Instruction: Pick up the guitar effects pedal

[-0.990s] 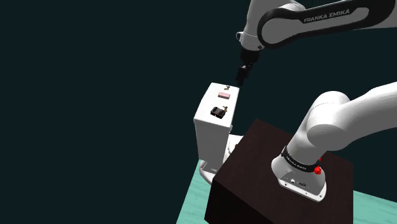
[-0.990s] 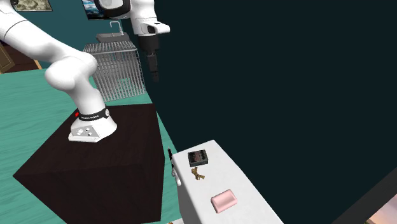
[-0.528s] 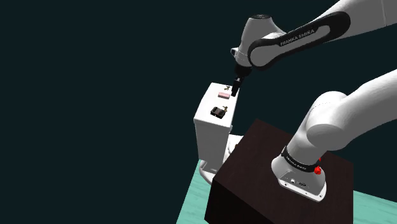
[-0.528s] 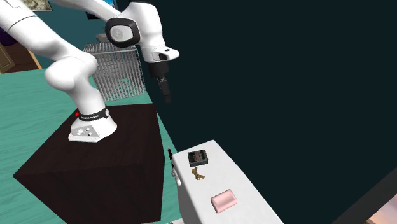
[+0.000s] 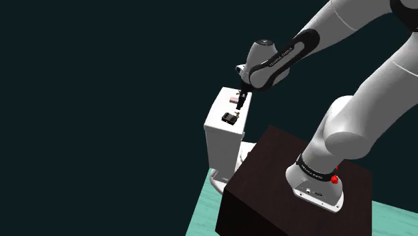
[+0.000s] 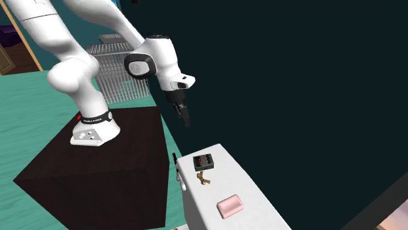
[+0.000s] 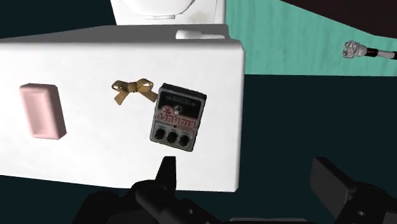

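A: Where is the dark rectangular guitar effects pedal (image 7: 177, 124) with the grey face?

B: It lies flat on the white box-shaped top (image 7: 95, 159), near one end. A small gold ribbon bow (image 7: 132, 89) sits just beside its corner. A pink rounded bar (image 7: 42, 111) lies well apart, towards the other end.

A: Which way does it point?

B: Its long axis runs across the top's short width, a little slanted. The end with three black round buttons faces the black two-finger gripper (image 7: 245, 168), and the plain dark end faces away.

A: And the gripper?

B: Its fingers (image 7: 167, 175) stand wide apart with nothing between them. In the second exterior view it hangs in the air above the top, clear of the pedal.
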`<state>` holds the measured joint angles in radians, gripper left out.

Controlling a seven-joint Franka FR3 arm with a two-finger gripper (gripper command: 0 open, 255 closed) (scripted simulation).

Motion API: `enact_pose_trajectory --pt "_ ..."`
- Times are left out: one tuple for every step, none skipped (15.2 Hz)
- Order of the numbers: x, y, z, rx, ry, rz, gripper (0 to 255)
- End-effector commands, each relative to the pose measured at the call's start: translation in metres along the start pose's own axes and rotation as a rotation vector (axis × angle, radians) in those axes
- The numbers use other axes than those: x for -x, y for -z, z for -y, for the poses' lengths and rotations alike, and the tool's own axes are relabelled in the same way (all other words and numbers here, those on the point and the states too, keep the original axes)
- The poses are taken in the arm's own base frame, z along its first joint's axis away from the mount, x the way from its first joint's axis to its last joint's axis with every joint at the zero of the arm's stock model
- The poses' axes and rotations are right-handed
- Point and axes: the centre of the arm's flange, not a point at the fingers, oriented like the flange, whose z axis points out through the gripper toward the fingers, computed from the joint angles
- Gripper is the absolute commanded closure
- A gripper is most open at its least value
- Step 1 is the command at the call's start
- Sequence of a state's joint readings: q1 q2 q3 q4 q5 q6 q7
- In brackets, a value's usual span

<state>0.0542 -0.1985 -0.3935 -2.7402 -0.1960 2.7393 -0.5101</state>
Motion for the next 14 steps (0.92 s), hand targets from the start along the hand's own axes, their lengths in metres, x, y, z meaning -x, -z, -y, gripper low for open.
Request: enact_pose_trajectory --pt "0.000 -0.023 -0.012 0.008 0.028 -0.019 0" --pt "-0.002 -0.035 -0.017 0.010 0.041 -0.027 0" --pt "-0.004 -0.046 -0.021 0.012 0.054 -0.036 0" --pt "-0.007 -0.058 -0.026 0.014 0.067 -0.044 0" --pt "-0.009 -0.070 -0.031 0.016 0.080 -0.053 0" --pt "-0.012 -0.082 -0.035 0.018 0.093 -0.061 0" --pt "-0.014 -0.093 -0.040 0.020 0.106 -0.070 0" --pt "-0.017 -0.105 -0.044 0.022 0.119 -0.078 0" --pt "-0.020 -0.117 -0.049 0.024 0.132 -0.086 0" --pt "-0.024 -0.128 -0.053 0.026 0.145 -0.095 0" --pt "-0.027 -0.140 -0.058 0.028 0.158 -0.103 0" --pt "-0.031 -0.151 -0.062 0.030 0.171 -0.112 0" --pt "-0.032 -0.157 -0.064 0.031 0.177 -0.116 0" --pt "-0.032 -0.162 -0.064 0.031 0.177 -0.116 0"
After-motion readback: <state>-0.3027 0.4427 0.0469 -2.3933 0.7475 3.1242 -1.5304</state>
